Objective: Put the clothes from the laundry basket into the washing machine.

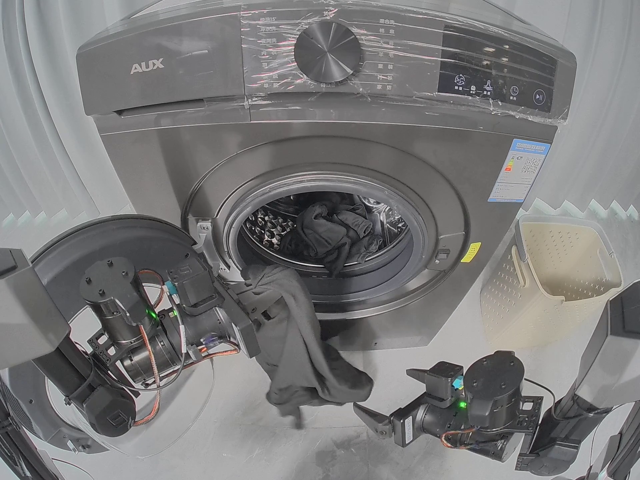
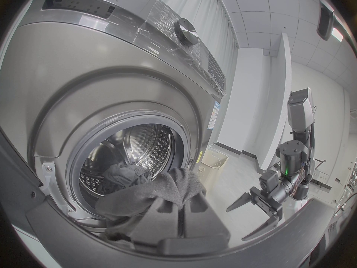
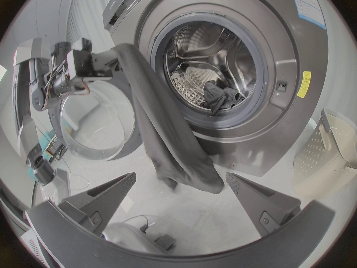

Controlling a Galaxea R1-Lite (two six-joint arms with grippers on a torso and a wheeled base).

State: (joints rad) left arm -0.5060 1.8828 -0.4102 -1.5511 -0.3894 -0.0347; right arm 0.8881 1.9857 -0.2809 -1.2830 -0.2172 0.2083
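Left hand (image 1: 257, 311) grips a dark garment (image 1: 300, 348) hanging lower centre, just below the washing machine (image 1: 167, 161) opening. My right hand (image 1: 367, 416) hovers open, lower right. Unloading step: next I'd lift it and put it in the basket.

The washing machine (image 1: 167, 161) is finished in smooth, satin grey panelling, its control panel (image 1: 497, 68) is covered with wrinkled, glossy clear film (image 1: 287, 35), and the dial (image 1: 328, 51) at twelve o'clock above the opening (image 1: 417, 235) is seen as brushed metal. The drum (image 2: 148, 146) is formed of bright perforated steel, while the dark grey garment (image 1: 300, 348) hung at the opening's seven o'clock is shown as soft, matt cloth. The laundry basket (image 1: 553, 281), at four o'clock, is made of matt cream perforated plastic.
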